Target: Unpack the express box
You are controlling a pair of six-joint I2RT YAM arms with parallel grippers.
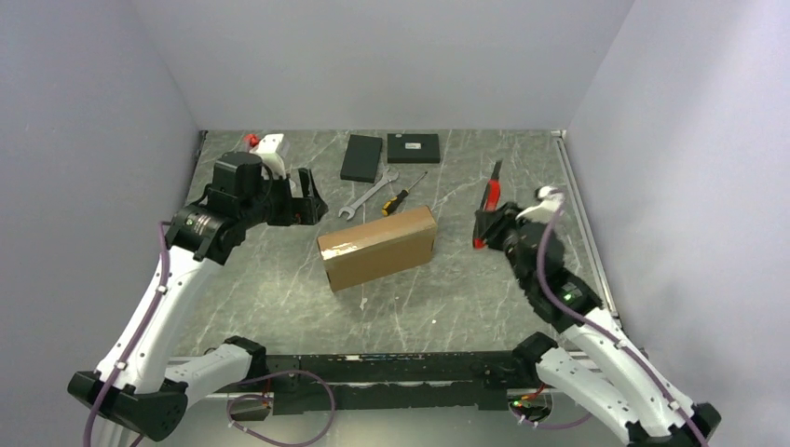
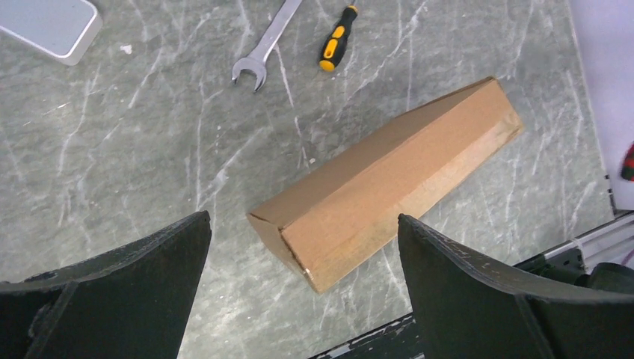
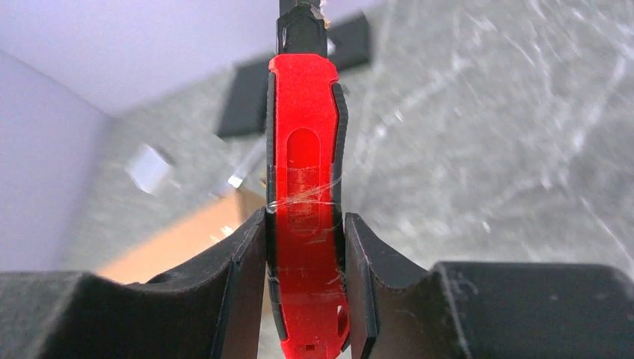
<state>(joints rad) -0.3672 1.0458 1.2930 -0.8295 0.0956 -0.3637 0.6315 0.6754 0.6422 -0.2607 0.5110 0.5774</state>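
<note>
While right gripper (image 3: 305, 224) is clamping red utility knife (image 3: 303, 142), express box (image 1: 377, 247) is lying closed.
Left gripper (image 1: 311, 198) is hovering spread wide, box just ahead of it.

no legible text or labels

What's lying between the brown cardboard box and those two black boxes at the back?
Between the express box and the black boxes lie a silver wrench and a yellow-and-black screwdriver; the top view shows this.
</note>
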